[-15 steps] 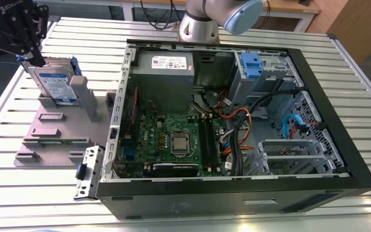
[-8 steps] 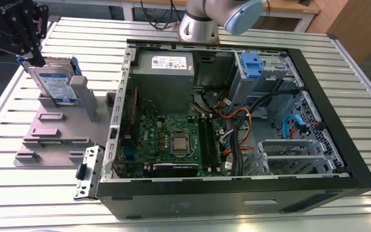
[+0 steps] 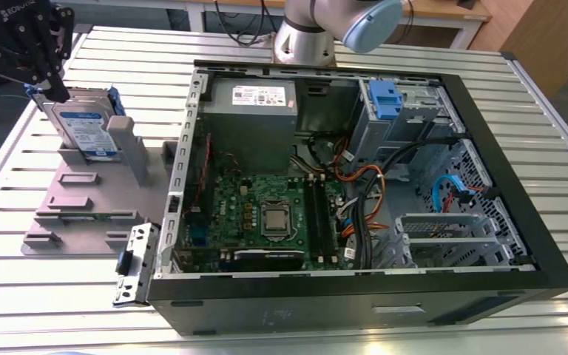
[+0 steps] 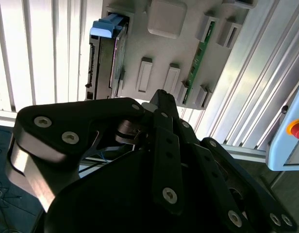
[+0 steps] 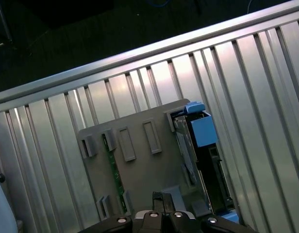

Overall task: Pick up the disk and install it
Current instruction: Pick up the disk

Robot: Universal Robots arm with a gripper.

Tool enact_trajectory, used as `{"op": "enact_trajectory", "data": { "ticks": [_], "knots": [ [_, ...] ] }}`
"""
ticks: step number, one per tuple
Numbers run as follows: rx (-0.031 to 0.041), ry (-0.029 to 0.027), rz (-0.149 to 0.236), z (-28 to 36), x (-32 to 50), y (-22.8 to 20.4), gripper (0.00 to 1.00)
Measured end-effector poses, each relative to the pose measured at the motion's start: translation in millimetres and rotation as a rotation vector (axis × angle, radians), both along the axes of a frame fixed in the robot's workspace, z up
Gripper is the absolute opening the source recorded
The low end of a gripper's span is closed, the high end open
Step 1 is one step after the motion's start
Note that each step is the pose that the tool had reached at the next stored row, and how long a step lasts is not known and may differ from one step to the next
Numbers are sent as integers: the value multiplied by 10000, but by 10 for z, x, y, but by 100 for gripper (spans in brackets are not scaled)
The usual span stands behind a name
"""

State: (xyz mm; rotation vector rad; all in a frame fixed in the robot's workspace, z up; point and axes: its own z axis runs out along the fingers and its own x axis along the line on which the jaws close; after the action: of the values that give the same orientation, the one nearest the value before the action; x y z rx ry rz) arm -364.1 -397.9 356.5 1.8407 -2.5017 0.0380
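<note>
At the upper left of the exterior view, the gripper [image 3: 58, 93] hung with its fingers pinched together on nothing, close over the disk [image 3: 83, 127]. The disk stood on edge in the grey holder [image 3: 86, 214] on the slatted table [image 3: 67, 310], beside the open computer case [image 3: 363, 303].

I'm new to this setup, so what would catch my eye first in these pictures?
The big open computer case takes up the middle of the exterior view, its green motherboard laid bare. At that view's left, the disk stands on edge in a grey holder, with the black gripper close over its top.
</note>
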Motion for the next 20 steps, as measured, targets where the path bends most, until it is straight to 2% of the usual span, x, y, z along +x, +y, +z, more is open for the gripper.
{"op": "enact_trajectory", "data": {
  "ticks": [20],
  "knots": [
    [-20,0,135,0,0,0,11]
  ]
}}
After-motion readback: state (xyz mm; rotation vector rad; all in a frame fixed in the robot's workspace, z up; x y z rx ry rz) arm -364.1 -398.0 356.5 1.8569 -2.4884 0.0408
